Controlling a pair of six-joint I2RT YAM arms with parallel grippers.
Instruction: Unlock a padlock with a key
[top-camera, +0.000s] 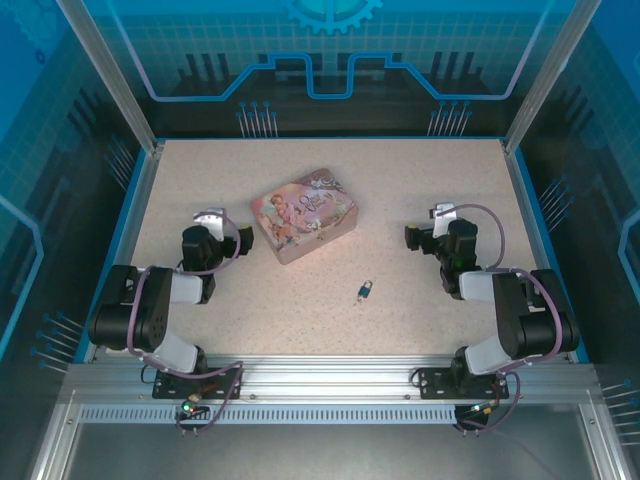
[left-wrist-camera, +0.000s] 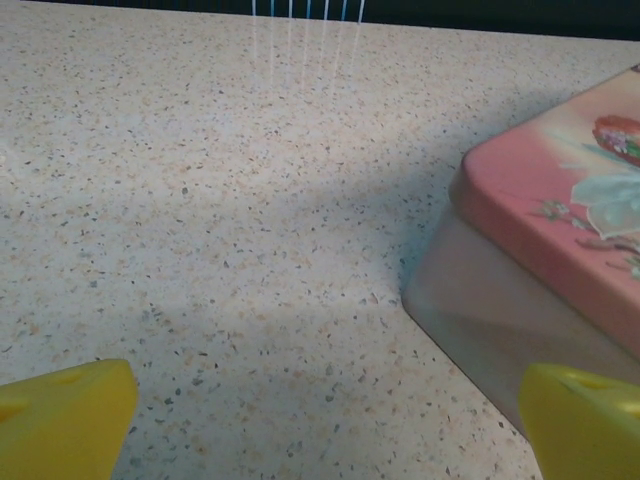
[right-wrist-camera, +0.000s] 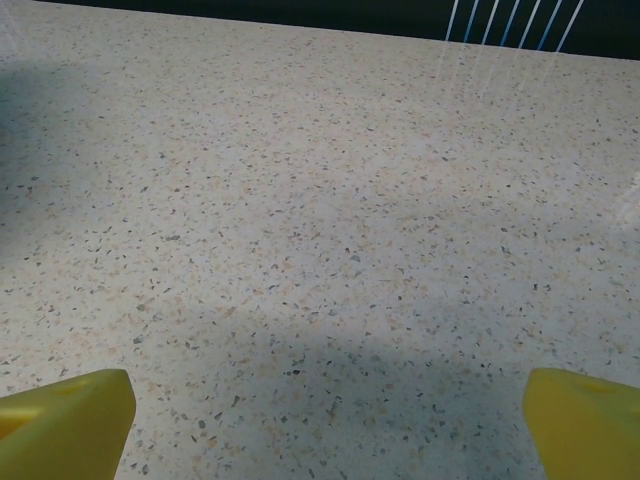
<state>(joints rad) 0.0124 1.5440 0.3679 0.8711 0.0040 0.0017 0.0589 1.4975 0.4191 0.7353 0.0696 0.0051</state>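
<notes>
My left end effector (left-wrist-camera: 325, 430) is spread wide. On its wrist camera the two yellow fingertips (left-wrist-camera: 65, 420) sit in the lower corners of the frame with only bare speckled bench (left-wrist-camera: 220, 200) between them. It holds nothing and touches nothing. The near corner of the pink tin (left-wrist-camera: 560, 210) fills the right of that frame, just ahead of the right-hand tip and, as far as I can judge, not touching it.

My right end effector (right-wrist-camera: 325, 430) is equally wide open and empty. Its yellow tips are in the lower corners of its own wrist frame, over plain bench with a shadow across the lower part.

On the overhead camera the left arm (top-camera: 150, 310) is folded at lower left and the right arm (top-camera: 510, 320) at lower right.

The only container is the tin (top-camera: 304, 214), a pink illustrated rectangular box lying flat just left of centre and turned at an angle. Its lid is on, so I cannot see what is inside.

The padlock (top-camera: 367, 289) lies on the bench a little right of centre, below the tin and between the two arms, well apart from both end effectors. The key (top-camera: 361, 298) is a small brass-coloured piece right against it. At this size I cannot tell whether it sits in the lock or merely touches it.
</notes>
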